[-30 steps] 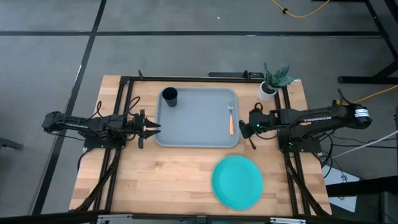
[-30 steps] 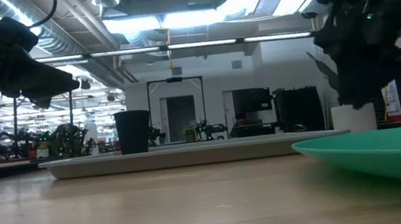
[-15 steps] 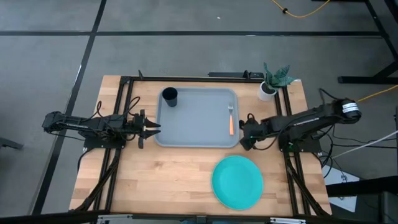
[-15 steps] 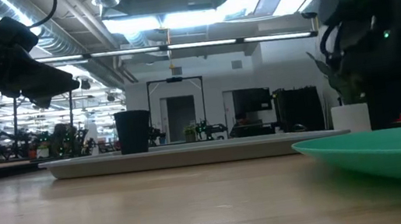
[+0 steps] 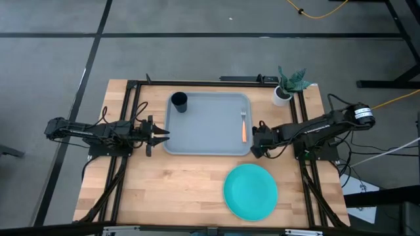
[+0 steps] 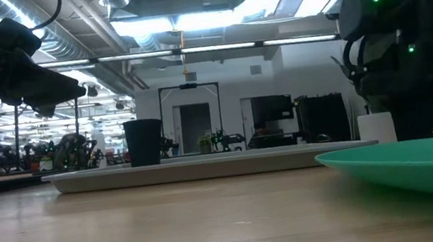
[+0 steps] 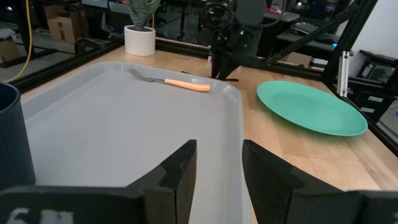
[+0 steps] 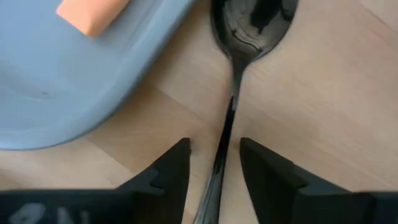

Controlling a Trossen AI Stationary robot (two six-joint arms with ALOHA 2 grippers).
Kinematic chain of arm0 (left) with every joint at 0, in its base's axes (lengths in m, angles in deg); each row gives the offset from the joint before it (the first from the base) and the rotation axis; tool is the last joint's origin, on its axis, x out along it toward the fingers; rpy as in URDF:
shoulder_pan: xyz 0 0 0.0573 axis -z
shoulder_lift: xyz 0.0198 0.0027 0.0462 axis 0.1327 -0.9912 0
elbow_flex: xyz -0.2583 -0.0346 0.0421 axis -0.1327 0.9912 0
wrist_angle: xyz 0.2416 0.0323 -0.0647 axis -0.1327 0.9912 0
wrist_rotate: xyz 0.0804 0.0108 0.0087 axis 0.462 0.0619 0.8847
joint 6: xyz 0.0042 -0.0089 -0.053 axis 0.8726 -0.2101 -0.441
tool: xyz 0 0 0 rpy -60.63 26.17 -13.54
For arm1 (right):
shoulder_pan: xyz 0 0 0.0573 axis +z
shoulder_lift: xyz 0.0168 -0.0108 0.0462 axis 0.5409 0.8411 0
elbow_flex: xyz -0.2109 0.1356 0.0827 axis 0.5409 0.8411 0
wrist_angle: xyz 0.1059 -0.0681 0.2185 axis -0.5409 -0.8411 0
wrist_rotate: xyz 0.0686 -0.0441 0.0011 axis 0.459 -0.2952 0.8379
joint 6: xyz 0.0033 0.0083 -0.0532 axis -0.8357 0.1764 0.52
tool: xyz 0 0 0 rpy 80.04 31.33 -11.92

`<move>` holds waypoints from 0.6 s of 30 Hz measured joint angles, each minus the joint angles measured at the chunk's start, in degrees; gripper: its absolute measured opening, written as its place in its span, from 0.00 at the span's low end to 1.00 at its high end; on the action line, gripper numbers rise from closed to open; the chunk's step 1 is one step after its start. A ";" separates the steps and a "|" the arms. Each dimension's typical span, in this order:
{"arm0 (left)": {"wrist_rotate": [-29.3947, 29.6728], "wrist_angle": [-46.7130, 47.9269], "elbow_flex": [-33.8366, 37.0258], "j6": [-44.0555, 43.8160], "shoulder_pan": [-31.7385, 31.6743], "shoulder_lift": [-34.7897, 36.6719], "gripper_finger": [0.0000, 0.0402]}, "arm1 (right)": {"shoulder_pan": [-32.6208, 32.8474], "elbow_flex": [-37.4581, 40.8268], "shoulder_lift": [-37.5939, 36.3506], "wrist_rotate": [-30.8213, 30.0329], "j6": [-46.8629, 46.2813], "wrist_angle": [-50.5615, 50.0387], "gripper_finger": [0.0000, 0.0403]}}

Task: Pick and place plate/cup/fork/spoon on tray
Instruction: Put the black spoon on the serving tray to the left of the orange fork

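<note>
The wooden surface (image 5: 170,190) is carrying everything, and the tray (image 5: 207,128) is sitting in its far middle, pale grey-blue, rim up. The plate (image 5: 250,191) is lying flat on the bare wood nearer the camera's bottom edge, off the tray's right front corner and only a little apart from it.

Now the arms. The left arm is lying low along the left side, its left claw (image 5: 159,134) hanging just beside the tray's left rim, fingers a little apart with nothing between them; the left wrist view is looking across the tray floor through that gap. The right arm is reaching in from the right, and the right claw (image 5: 254,141) is working just off the tray's right front corner. In the right wrist view its fingers (image 8: 171,171) are standing slightly open on either side of the spoon's handle, not visibly pressing on it.

The cup (image 5: 178,101) is standing upright in the tray's far left corner. A white pot with a green plant (image 5: 287,85) is sitting at the surface's far right corner, off the tray.

The fork (image 5: 243,127) is lying inside the tray along its right rim, orange handle toward the front. The spoon (image 8: 239,74) is lying on the wood just outside the tray's rounded corner, dark bowl pointing away from the claw.
</note>
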 joint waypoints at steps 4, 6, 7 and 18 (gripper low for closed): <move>0.00 0.00 0.00 0.00 0.00 0.00 0.30 | -0.02 0.02 0.05 -0.64 -0.61 -1.24 0.24; 0.00 0.00 0.00 0.00 0.00 0.00 0.30 | -0.02 0.05 0.05 -0.93 -0.61 -1.65 0.17; 0.00 0.00 0.00 0.00 0.02 0.00 0.30 | -0.04 0.07 0.05 -1.04 -0.54 -1.80 0.13; 0.00 0.00 0.00 0.00 0.00 0.02 0.30 | -0.04 0.39 -8.90 -6.21 -13.57 -6.53 0.02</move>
